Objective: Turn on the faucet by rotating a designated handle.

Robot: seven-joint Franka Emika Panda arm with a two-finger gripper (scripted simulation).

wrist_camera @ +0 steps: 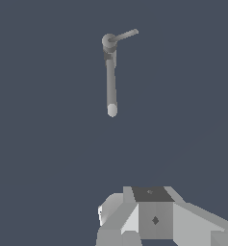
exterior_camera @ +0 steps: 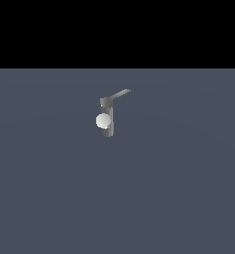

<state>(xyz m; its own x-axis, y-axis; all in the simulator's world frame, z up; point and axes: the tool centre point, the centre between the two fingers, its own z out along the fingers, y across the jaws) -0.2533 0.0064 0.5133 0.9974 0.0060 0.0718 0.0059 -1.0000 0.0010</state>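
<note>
The faucet (exterior_camera: 107, 116) is a small dark grey upright post standing on the grey floor, with a long spout with a whitish round end sticking out from its front. The handle (exterior_camera: 120, 94) is a thin light grey bar that sticks out from the post's top toward the exterior view's right and slightly up. In the wrist view the faucet (wrist_camera: 110, 77) is seen from above, with the handle (wrist_camera: 126, 34) angling off its round top. A pale grey blocky part of my hand (wrist_camera: 154, 216) shows at that picture's edge, far from the faucet and touching nothing. No separate fingers can be made out.
A flat, plain blue-grey floor (exterior_camera: 178, 188) lies all around the faucet. A black band fills the upper part of the exterior view. The arm does not show in the exterior view.
</note>
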